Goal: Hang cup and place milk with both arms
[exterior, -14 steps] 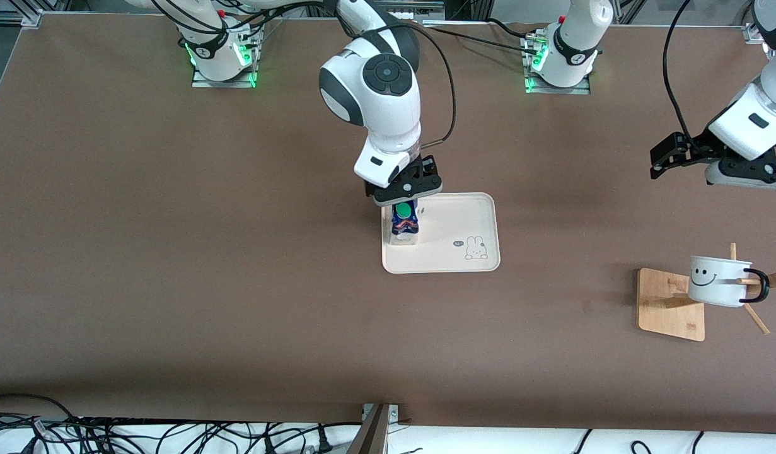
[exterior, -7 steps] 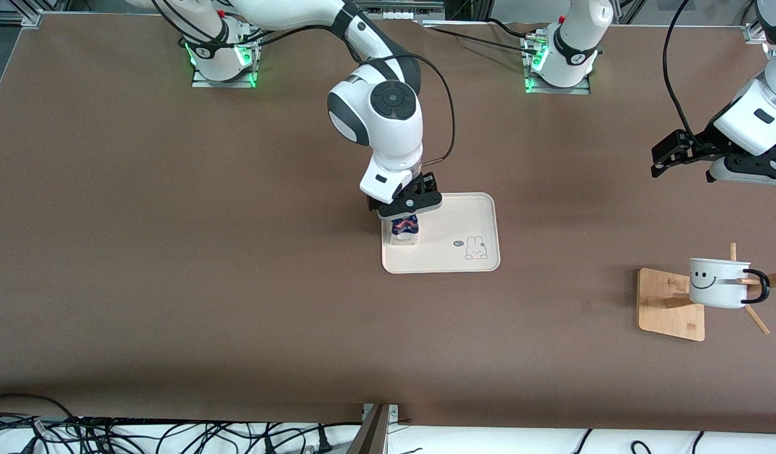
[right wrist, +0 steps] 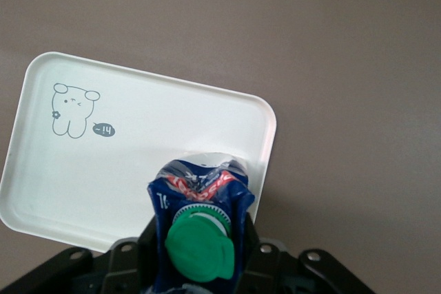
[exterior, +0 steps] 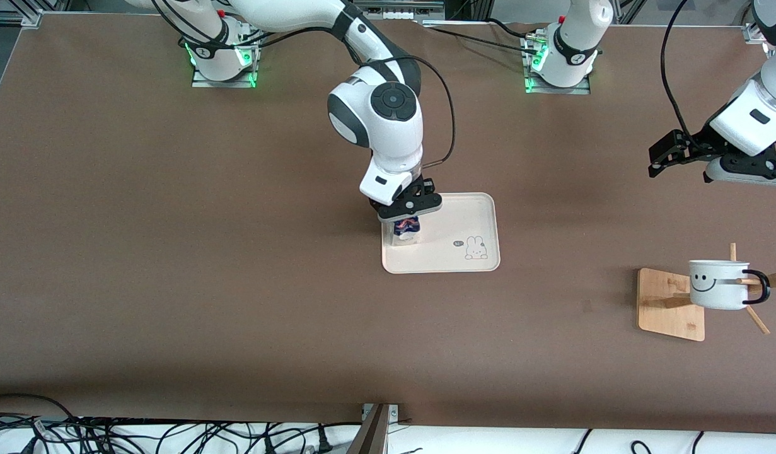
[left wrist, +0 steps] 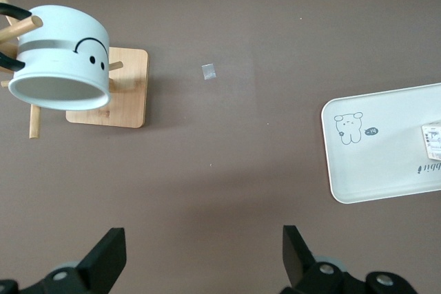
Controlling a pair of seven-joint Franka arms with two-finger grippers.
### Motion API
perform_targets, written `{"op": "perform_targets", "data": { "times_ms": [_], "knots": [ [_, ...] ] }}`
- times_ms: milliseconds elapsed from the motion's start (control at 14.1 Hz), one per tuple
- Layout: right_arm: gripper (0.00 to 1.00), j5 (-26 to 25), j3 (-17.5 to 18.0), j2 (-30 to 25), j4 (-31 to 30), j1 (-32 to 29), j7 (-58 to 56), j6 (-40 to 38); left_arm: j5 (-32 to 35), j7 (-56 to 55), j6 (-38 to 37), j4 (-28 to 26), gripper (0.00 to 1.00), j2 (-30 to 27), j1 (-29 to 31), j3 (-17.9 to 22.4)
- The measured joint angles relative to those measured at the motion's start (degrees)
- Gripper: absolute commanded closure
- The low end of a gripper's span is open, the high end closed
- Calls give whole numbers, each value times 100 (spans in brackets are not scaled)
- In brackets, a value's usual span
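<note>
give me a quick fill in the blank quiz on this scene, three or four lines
1. The cup hangs by its handle on a peg of the wooden ____.
2. The milk stands on the white ____.
3. The right gripper is shut on the ____.
4. The left gripper, over bare table, has its fingers ____.

Missing words: rack; tray; milk; open
</note>
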Motion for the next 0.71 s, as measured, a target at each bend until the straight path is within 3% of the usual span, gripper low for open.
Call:
{"op": "perform_targets", "data": {
  "times_ms": [354,708],
  "knots": [
    [64,87,-46,-65,384,-77,7,-621,0,-2,-88,5,0,0,2,2],
    [60,684,-65,-505,845,-865,-776,-1475,0,-7,-94,64,0,0,-9,-37]
  ]
}}
